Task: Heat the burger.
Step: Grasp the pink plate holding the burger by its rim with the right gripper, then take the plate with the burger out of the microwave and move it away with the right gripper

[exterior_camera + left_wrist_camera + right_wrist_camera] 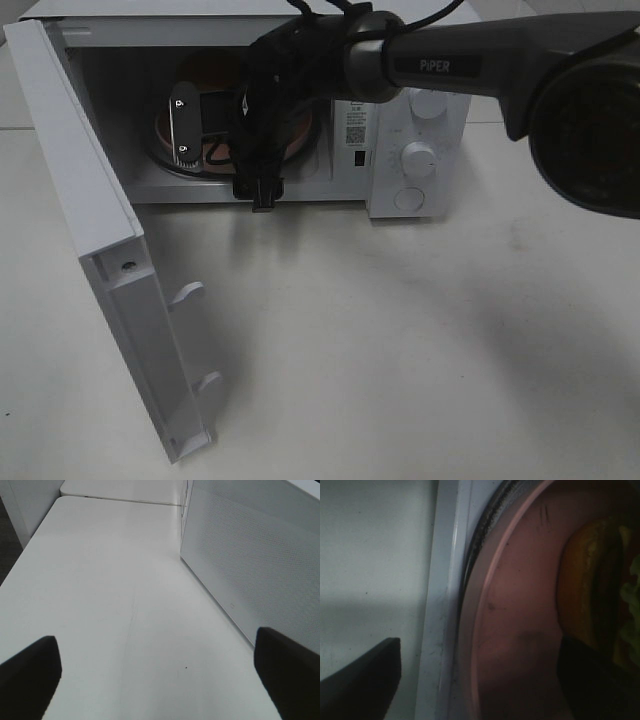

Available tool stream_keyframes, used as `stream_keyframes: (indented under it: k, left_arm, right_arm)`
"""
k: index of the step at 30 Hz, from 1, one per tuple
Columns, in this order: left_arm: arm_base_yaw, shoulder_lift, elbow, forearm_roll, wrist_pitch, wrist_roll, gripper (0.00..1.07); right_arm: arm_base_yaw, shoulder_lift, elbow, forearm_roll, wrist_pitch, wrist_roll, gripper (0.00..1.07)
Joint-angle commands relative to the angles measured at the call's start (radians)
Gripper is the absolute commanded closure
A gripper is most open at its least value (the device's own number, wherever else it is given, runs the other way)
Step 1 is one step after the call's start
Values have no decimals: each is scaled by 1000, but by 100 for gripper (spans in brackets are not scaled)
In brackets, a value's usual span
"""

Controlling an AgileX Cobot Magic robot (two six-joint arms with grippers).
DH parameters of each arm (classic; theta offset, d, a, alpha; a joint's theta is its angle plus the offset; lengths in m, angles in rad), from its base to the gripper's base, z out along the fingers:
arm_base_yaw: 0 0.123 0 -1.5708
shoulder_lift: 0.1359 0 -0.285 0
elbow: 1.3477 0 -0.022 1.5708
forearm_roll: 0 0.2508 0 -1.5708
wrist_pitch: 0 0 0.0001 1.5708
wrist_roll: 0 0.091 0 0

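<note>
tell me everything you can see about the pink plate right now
The pink plate is round, smooth and matte, like plastic or ceramic, with a paler raised rim and a few dark specks on it. It lies flat inside the open microwave, filling most of the floor of the cavity. The burger rests on it, toward one side. From the high view, the right gripper reaching into the microwave hides most of the plate; only the curved rim shows there. Whether the gripper touches it cannot be told.
</note>
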Motion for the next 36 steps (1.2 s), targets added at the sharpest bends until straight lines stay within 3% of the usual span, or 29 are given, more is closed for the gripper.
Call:
stream_keyframes:
  k: [1,9,10,12,13,14,15,16,28,36]
  left_arm:
    - [1,-22,3,2,-6,2,7]
    - [1,-22,3,7,-6,2,7]
    - [1,-22,3,7,-6,2,7]
    - [1,-22,3,7,-6,2,7]
    - [1,-22,3,7,-6,2,7]
    - [1,-22,3,7,-6,2,7]
    - [1,-22,3,7,-6,2,7]
    - [1,-22,3,7,-6,2,7]
    - [1,-22,3,9,-6,2,7]
    - [1,-22,3,10,-6,2,7]
  right_arm:
    - [2,20,-32,7,21,40,29]
    - [-17,44,-41,43,27,48,51]
    - [-18,45,-41,47,29,48,63]
    - [-19,45,-41,47,30,48,69]
    - [-21,45,-41,47,32,48,85]
    - [-21,45,-41,47,32,48,85]
    - [-21,45,-41,47,39,48,103]
    - [-21,45,-41,47,44,48,107]
    - [-10,24,-39,51,89,-4,107]
    - [1,-30,49,47,68,-100,107]
